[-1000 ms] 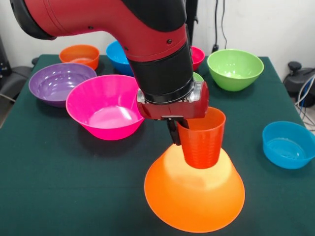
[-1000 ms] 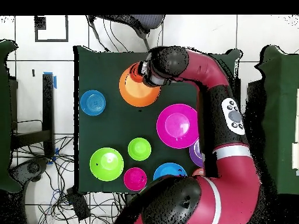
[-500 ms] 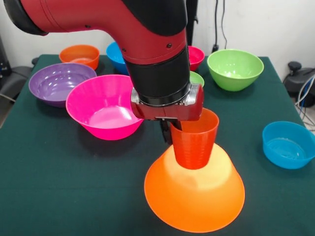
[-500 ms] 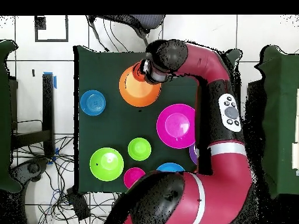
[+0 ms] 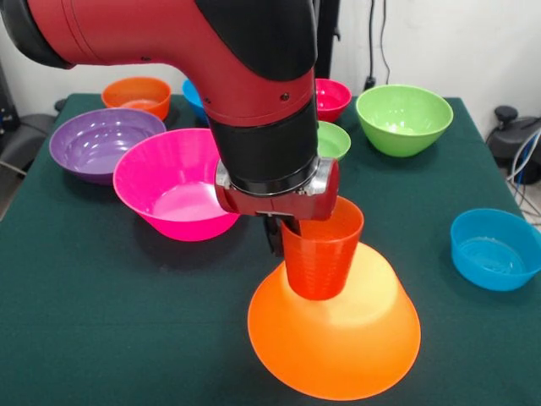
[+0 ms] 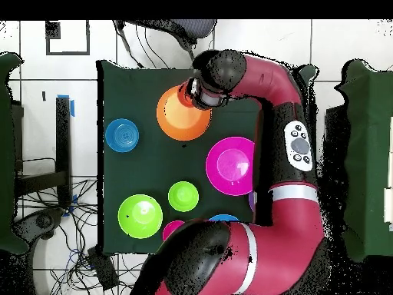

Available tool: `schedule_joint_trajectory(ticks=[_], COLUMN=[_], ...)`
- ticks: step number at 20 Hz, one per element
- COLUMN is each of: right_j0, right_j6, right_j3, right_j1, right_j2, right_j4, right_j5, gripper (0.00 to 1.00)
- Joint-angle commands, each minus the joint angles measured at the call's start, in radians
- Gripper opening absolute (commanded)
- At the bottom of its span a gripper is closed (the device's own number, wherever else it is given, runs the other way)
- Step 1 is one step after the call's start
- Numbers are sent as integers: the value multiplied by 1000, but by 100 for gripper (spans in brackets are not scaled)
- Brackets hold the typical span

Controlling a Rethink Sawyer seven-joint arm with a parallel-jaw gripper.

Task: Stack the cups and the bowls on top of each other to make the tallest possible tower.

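1. Your pincer (image 5: 283,241) is clenched on the rim of the orange-red cup (image 5: 319,254), one finger visible outside its wall.
2. The cup is held in the air, mouth up, over the flat top of the large orange bowl (image 5: 338,338), which sits rim-down on the bench (image 5: 101,321).
3. Just beside, behind the arm, the pink bowl (image 5: 173,182) sits open and empty; the purple bowl (image 5: 97,139), two green bowls and a blue bowl (image 5: 494,249) stand apart, each empty.
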Motion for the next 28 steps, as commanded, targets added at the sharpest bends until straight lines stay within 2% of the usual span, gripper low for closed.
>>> schedule_joint_trajectory(ticks=[1, 9, 25, 28], right_j0=[49, 75, 102, 104], right_j6=[132, 152, 152, 146], right_j3=[-57, -85, -12, -57], right_j1=[33, 51, 21, 43], right_j2=[-35, -63, -106, -112], right_j4=[-10, 9, 79, 86], right_j5=[98, 109, 126, 149], gripper=[0, 0, 0, 0])
